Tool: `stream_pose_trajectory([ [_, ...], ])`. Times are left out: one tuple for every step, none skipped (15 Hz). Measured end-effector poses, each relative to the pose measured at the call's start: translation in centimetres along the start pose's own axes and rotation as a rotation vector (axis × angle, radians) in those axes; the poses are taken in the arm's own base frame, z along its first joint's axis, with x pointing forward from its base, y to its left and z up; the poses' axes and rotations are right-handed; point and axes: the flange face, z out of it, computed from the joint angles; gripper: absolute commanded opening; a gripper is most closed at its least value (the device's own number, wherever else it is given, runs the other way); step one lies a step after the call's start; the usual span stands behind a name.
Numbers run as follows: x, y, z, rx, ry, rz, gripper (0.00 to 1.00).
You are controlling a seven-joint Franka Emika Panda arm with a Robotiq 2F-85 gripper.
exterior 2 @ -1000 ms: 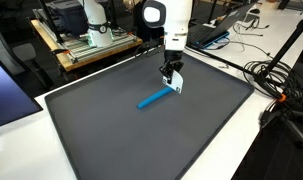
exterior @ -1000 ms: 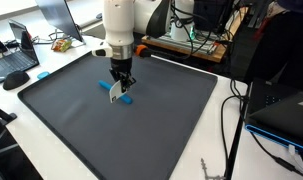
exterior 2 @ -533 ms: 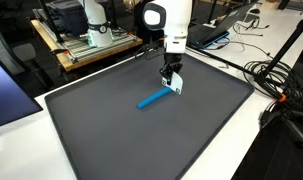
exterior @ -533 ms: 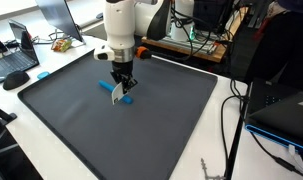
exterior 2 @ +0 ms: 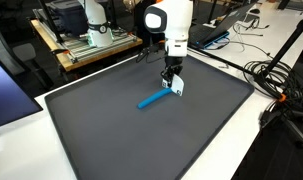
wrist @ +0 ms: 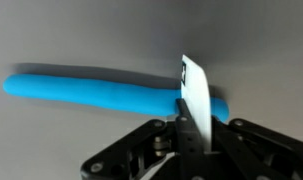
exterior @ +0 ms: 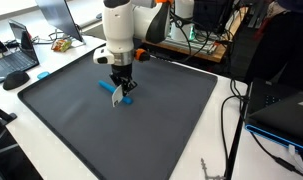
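Note:
A long blue stick [exterior: 106, 87] lies on the dark grey mat [exterior: 161, 120]. It also shows in the other exterior view [exterior 2: 153, 99] and across the wrist view [wrist: 91, 90]. My gripper [exterior: 119, 92] hangs over one end of the stick, as both exterior views show [exterior 2: 172, 83]. Its black fingers [wrist: 188, 135] are shut on a thin white flat piece [wrist: 196, 92] that stands upright between them. The piece's lower edge [exterior: 115, 98] is at or just above the stick's end [exterior 2: 177, 89]. I cannot tell if they touch.
The mat covers a white table [exterior: 216, 150]. A laptop [exterior: 16, 62] and clutter sit beyond one edge. Cables [exterior 2: 276, 85], monitors and equipment racks [exterior 2: 86, 40] ring the other sides. A blue-lit screen [exterior 2: 6, 95] stands by one corner.
The arm's upper body has shifted slightly. The gripper stays over the stick's end, still shut on the white piece. The stick has not moved.

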Motion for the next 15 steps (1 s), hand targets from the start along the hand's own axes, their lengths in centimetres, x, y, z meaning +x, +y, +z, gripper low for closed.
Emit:
stream_pose_trajectory([
  [0.1, 0.0, 0.2, 0.002, -0.001, -0.006, 0.01],
  [0.2, 0.0, 0.2, 0.004, -0.004, -0.013, 0.01],
  [0.3, 0.0, 0.2, 0.006, -0.007, -0.019, 0.01],
  [0.4, 0.0, 0.2, 0.008, -0.01, -0.024, 0.01],
  [0.4, 0.0, 0.3, 0.011, -0.012, -0.032, 0.01],
  [0.5, 0.0, 0.3, 0.013, -0.014, -0.039, 0.01],
  [0.5, 0.0, 0.3, 0.015, -0.014, -0.048, 0.01],
  [0.6, -0.1, 0.3, 0.018, -0.014, -0.057, 0.01],
  [0.6, -0.1, 0.3, 0.02, -0.013, -0.066, 0.01],
  [0.6, -0.2, 0.2, 0.022, -0.012, -0.078, 0.01],
  [0.7, -0.3, 0.2, 0.024, -0.011, -0.088, 0.01],
  [0.7, -0.4, 0.2, 0.025, -0.01, -0.097, 0.01],
  [0.7, -0.8, 0.1, 0.031, -0.006, -0.108, 0.01],
  [0.7, -1.5, 0.0, 0.042, 0.0, -0.122, 0.01],
  [0.8, -2.4, -0.2, 0.056, 0.007, -0.132, 0.01],
])
